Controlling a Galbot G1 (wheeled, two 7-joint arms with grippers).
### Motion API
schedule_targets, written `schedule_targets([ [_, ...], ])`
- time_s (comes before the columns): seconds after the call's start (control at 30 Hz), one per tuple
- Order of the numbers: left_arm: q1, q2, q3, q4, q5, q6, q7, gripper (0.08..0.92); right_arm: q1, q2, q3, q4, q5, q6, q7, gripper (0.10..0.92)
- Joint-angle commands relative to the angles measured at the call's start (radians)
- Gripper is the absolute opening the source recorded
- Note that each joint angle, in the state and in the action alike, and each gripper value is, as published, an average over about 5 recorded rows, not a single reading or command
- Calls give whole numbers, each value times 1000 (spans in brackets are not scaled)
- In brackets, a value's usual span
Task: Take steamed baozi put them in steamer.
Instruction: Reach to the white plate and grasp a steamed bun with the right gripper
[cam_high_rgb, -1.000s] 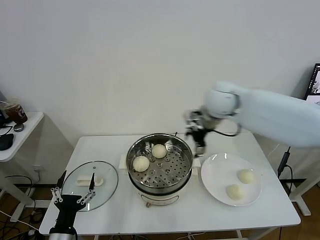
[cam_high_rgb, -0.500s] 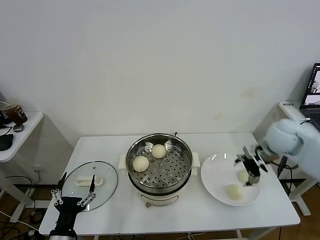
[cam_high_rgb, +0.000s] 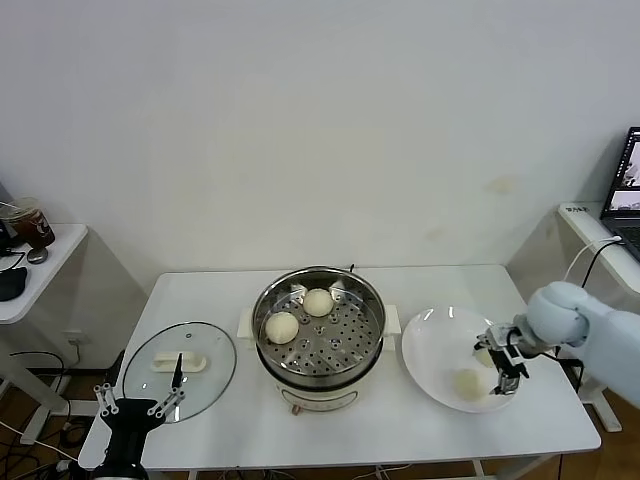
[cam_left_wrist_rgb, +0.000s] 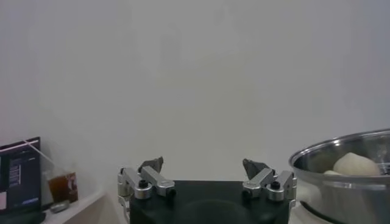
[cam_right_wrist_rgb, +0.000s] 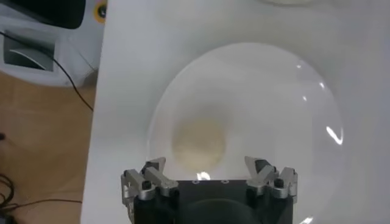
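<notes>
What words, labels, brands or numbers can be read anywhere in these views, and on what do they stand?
None can be read.
Laptop screen at the far right: lit content, too small to read.
Dark screen in the left wrist view: pale lines, too blurred to read.
Round shiny stainless-steel steamer on a white base, flat white plate, round glass lid: no marking visible.

R gripper now over plate
</notes>
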Motion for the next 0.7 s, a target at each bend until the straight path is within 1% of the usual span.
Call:
schedule_targets([
  [0.03, -5, -1, -1, 12, 0, 0, 0, 823, -79, 113, 37, -120, -53, 17, 32, 823],
  [0.2, -9, 0, 1, 18, -1, 0, -1, 823, -75, 127, 32, -125, -55, 8, 25, 821],
  [0.3, -10, 2, -1, 16, -2, 0, -1, 823, -71, 123, 27, -120, -52, 0, 13, 799],
  [0.43, -9, 3, -1, 13, -3, 0, -1, 823, -63, 117, 25, -112, -49, -8, 2, 720],
  [0.57, -6, 2, 0, 8, -3, 0, -1, 823, -43, 107, 17, -104, -45, -10, -12, 614],
  [0.7, -3, 3, -1, 1, -3, 0, 0, 823, -4, 91, 0, -92, -25, -8, -24, 531],
])
